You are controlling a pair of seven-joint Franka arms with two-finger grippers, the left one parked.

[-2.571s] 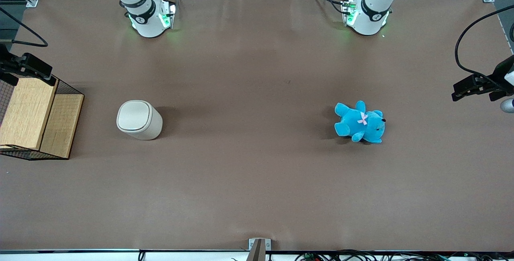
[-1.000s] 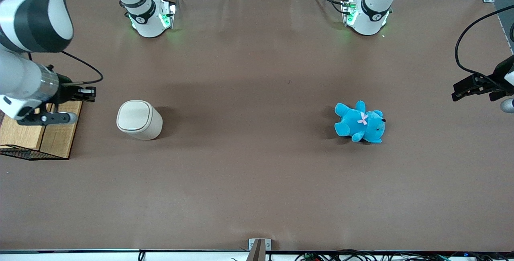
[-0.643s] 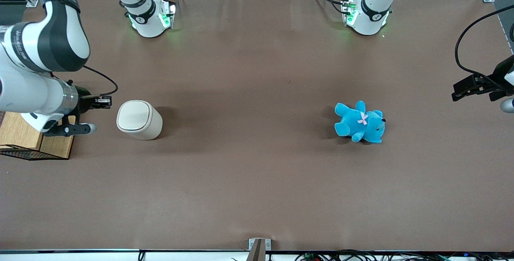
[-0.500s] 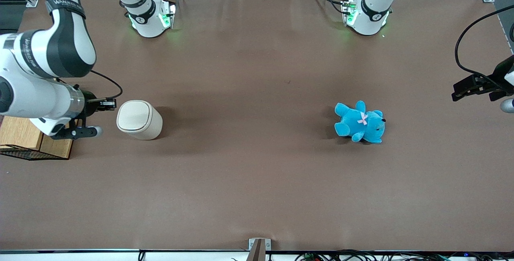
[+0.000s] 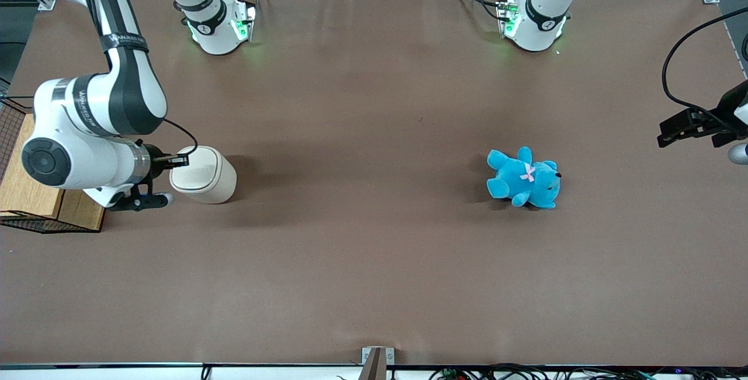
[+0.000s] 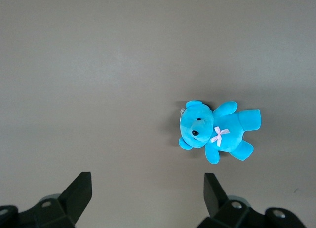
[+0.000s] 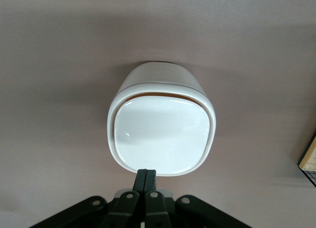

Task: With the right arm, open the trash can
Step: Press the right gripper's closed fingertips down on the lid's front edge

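The trash can (image 5: 204, 173) is a small cream-white bin standing upright on the brown table toward the working arm's end, its flip lid (image 7: 160, 135) down and closed. The right arm (image 5: 87, 134) reaches in from the crate's side, and its black gripper (image 5: 182, 161) is shut, fingertips pressed together with nothing between them. In the right wrist view the gripper (image 7: 145, 172) has its tips right at the lid's rim; a thin tan line shows along the lid's seam.
A wire-and-wood crate (image 5: 23, 193) stands at the table's edge close by the right arm's elbow. A blue teddy (image 5: 524, 179) lies toward the parked arm's end of the table, also visible as the teddy (image 6: 217, 132) in the left wrist view.
The right arm has swung in from over the crate toward the trash can, and its shut gripper has travelled to the lid's edge. The trash can has not moved and its lid stays down.
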